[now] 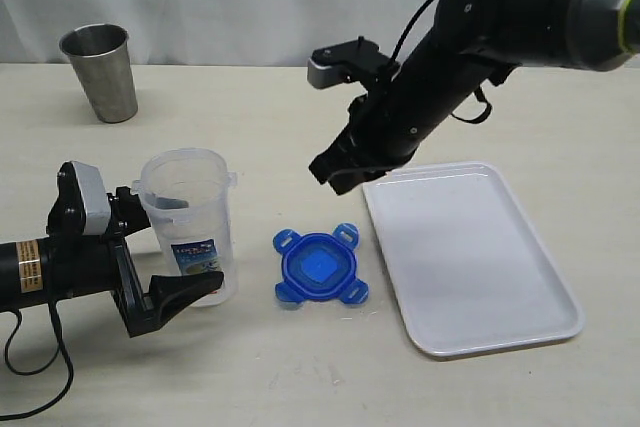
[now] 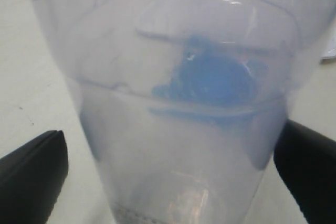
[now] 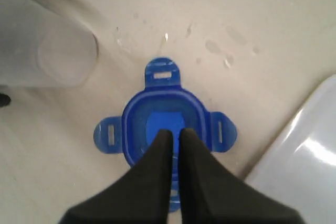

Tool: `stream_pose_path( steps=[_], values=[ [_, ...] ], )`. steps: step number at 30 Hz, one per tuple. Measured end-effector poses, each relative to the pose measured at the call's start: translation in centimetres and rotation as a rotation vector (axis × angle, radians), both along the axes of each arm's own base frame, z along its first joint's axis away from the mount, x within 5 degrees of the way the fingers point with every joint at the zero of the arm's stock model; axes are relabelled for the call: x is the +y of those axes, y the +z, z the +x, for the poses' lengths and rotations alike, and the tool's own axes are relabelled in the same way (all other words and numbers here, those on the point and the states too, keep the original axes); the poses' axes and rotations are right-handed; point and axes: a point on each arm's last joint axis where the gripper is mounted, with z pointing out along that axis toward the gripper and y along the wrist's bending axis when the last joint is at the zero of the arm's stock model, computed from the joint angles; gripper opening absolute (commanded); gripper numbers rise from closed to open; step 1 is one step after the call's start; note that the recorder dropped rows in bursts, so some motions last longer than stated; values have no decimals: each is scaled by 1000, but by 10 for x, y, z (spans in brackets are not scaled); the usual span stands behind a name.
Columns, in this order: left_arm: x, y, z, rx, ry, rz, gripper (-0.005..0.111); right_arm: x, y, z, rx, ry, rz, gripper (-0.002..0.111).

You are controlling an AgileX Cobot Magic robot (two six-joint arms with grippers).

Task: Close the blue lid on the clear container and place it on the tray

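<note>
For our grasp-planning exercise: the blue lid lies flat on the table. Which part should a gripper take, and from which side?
From straight above, probably: jaws across the raised middle of the blue lid, closing in the gaps between its flaps. It lies flat on the table, so no side approach gets under it. The right gripper, shut above it, must open first.

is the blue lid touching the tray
Apart. The exterior view shows a strip of bare table between the blue lid and the tray; the right wrist view shows the same gap.
</note>
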Motion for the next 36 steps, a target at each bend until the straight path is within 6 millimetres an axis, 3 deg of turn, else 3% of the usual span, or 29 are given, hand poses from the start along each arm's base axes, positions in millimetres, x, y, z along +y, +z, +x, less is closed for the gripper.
stream_pose_path(
  steps=[6, 10, 13, 19, 22, 26, 30, 36],
  values=[
    [0, 0, 0, 0, 0, 0, 105, -3, 40, -5, -139, -22, 56, 6],
    [0, 0, 0, 0, 0, 0, 105, -3, 44, -14, -101, 30, 39, 26],
    [0, 0, 0, 0, 0, 0, 105, -3, 31, -16, -37, 64, -11, 40],
    [0, 0, 0, 0, 0, 0, 105, -2, -19, -4, 102, 81, -127, 41],
    [0, 0, 0, 0, 0, 0, 105, 3, -38, 16, 189, 90, -219, 41],
    [0, 0, 0, 0, 0, 0, 105, 16, -49, 38, 181, 182, -202, 41],
    [0, 0, 0, 0, 0, 0, 105, 16, -70, 41, 212, 244, -227, 53],
    [0, 0, 0, 0, 0, 0, 105, 17, -74, 45, 167, 265, -220, 53]
  ],
)
